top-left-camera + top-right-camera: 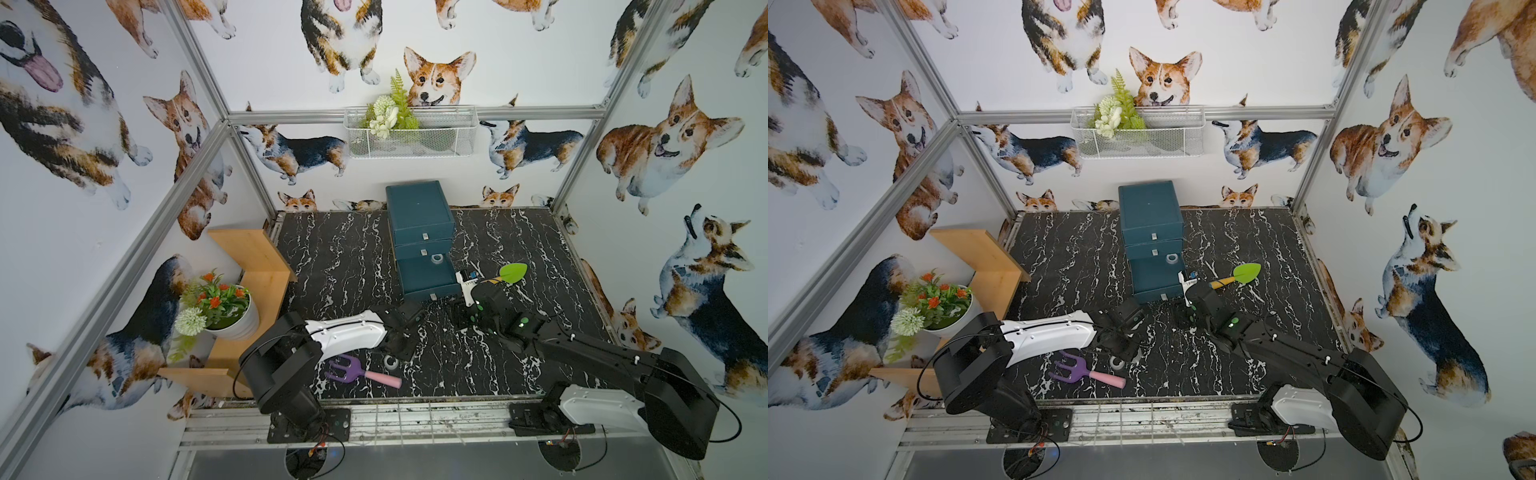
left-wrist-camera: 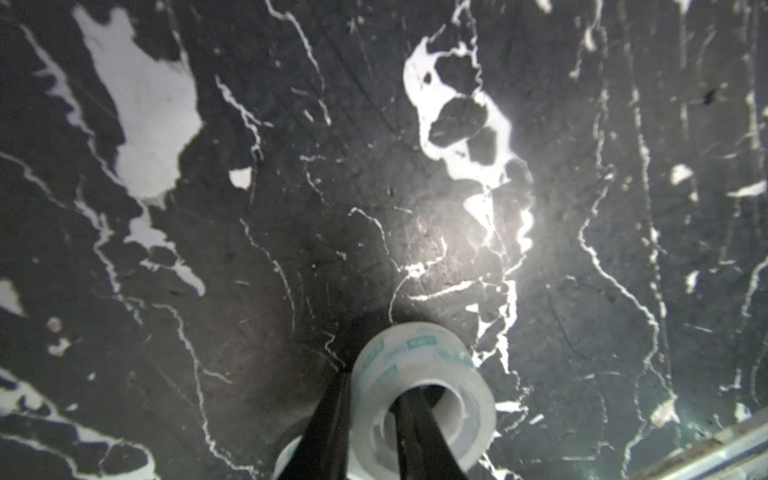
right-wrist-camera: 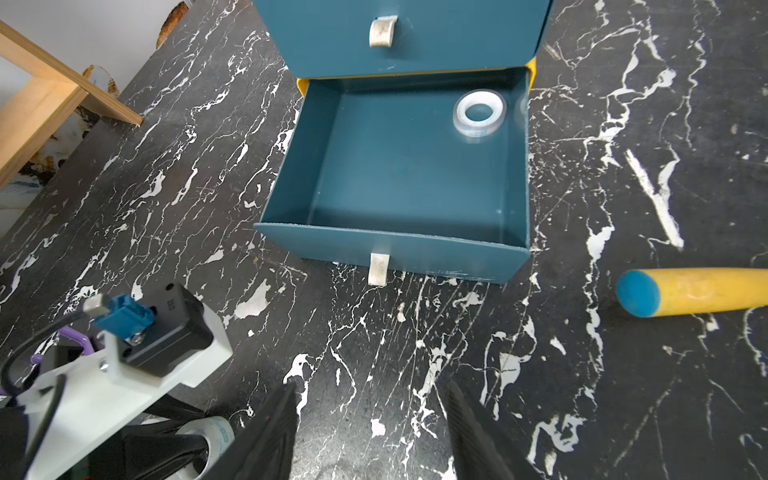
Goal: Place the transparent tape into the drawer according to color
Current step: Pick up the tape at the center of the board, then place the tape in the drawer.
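Purple toy fork (image 1: 345, 370) with a pink handle, lying nearest the front edge of the marbled surface (image 1: 332, 266). Just behind it, left gripper (image 2: 370, 419) clamped on the wall of a clear tape roll (image 2: 428, 361), low over the surface and well short of the drawers: one finger passes through the hollow core, its partner presses from outside. A second pale rim (image 2: 289, 455) shows just beside the held roll, too little in view to identify. Farther on, right gripper (image 3: 370, 436), fingers apart and empty, hovering before the open bottom drawer (image 3: 415, 249), which holds one clear roll (image 3: 478, 114) in a far corner. Green toy shovel (image 1: 513, 272) lies beside that drawer. Hazards, as judged: a grip on one wall only may let the roll pivot or slide off in transit; the neighbouring rim could be dragged along; the right arm stands near the route to the drawer, so a direct transfer risks contact between arms.
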